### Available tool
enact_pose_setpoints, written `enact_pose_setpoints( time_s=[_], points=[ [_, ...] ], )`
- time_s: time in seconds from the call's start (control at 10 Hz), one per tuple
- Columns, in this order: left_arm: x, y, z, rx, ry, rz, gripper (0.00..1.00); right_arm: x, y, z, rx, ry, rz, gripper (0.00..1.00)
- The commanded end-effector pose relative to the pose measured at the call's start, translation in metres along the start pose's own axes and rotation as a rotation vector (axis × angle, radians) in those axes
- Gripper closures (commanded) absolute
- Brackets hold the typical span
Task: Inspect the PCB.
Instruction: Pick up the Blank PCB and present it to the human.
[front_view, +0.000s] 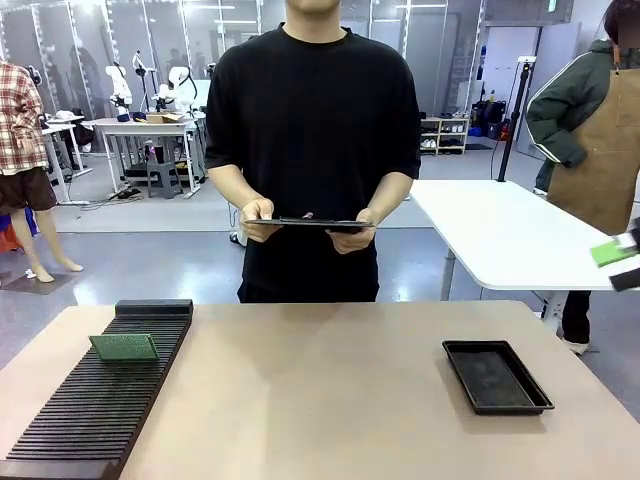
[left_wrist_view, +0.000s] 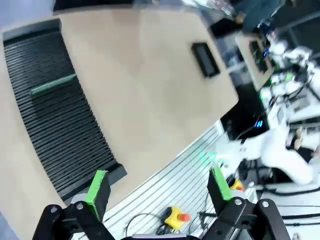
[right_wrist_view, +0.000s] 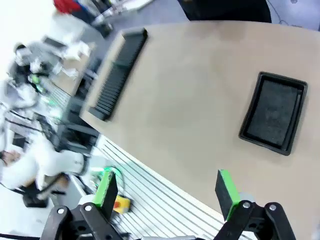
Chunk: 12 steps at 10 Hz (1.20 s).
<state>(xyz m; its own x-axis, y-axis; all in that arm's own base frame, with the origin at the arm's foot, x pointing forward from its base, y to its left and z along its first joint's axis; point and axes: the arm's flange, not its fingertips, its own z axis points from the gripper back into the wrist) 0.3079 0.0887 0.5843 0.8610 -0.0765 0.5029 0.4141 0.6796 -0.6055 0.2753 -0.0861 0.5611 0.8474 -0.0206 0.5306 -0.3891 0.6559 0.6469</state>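
Grippers first: the left gripper (left_wrist_view: 159, 190) stands spread wide with nothing between its green pads. The right gripper (right_wrist_view: 167, 194) is likewise spread and empty. The PCB (front_view: 124, 347) sits on edge in the black slotted rack (front_view: 90, 420) at the left of the table (front_view: 320, 400), well apart from the black tray (front_view: 497, 377) at right. The front view gives its speckled green face, turned toward the robot's side. The left wrist view gives a thin green edge. Its long axis runs along the slots, across the rack.
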Motion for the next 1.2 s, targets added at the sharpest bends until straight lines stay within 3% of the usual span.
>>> enact_pose_setpoints(
  time_s=[0.0, 0.1, 0.2, 0.6, 0.7, 1.1],
  points=[
    [-0.040, 0.016, 0.011, -0.131, -0.157, 0.018, 0.00, -0.029, -0.018, 0.009, 0.119, -0.095, -0.053, 0.00],
    [-0.058, 0.029, 0.015, -0.254, -0.209, 0.042, 0.00, -0.043, -0.027, 0.011, 0.175, -0.113, -0.072, 0.00],
    [-0.064, 0.043, 0.008, -0.292, -0.231, 0.060, 0.00, -0.046, -0.034, 0.010, 0.217, -0.138, -0.054, 0.00],
    [-0.078, 0.068, 0.007, -0.301, -0.339, 0.100, 0.00, -0.059, -0.039, 0.001, 0.247, -0.166, -0.032, 0.00],
    [-0.076, 0.065, 0.007, -0.315, -0.284, 0.106, 0.00, -0.031, -0.042, 0.028, 0.240, -0.162, -0.082, 0.00],
    [-0.076, 0.065, 0.007, -0.315, -0.284, 0.106, 0.00, -0.031, -0.042, 0.028, 0.240, -0.162, -0.082, 0.00]
  ],
)
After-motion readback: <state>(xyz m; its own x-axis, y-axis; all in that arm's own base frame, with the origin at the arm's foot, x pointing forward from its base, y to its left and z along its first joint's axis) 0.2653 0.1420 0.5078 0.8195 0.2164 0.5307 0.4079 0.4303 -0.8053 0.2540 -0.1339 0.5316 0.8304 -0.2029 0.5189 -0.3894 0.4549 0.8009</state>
